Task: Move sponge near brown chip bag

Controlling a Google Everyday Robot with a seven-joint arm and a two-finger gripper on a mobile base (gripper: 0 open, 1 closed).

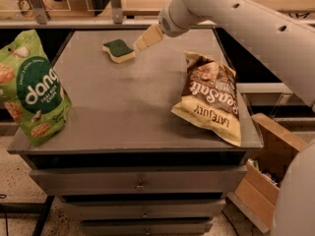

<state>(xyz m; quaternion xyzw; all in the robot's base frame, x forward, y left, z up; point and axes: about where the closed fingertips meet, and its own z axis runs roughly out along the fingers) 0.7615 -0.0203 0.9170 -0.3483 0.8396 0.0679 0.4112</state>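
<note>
The sponge (pixel 118 50), dark green on top with pale yellow foam below, lies at the back of the grey table top (pixel 123 107), left of centre. My gripper (pixel 145 38) hangs just right of the sponge, tilted down toward its right edge; I cannot tell if they touch. The brown chip bag (pixel 211 97), brown above and cream below with "Sea Salt" lettering, lies on the right side of the table, well in front and right of the sponge.
A bright green "dang" bag (pixel 32 90) stands at the table's left edge. Drawers (pixel 140 185) sit under the top. An open cardboard box (pixel 268 171) stands on the floor at the right. A rail and posts (pixel 115 4) run behind the table.
</note>
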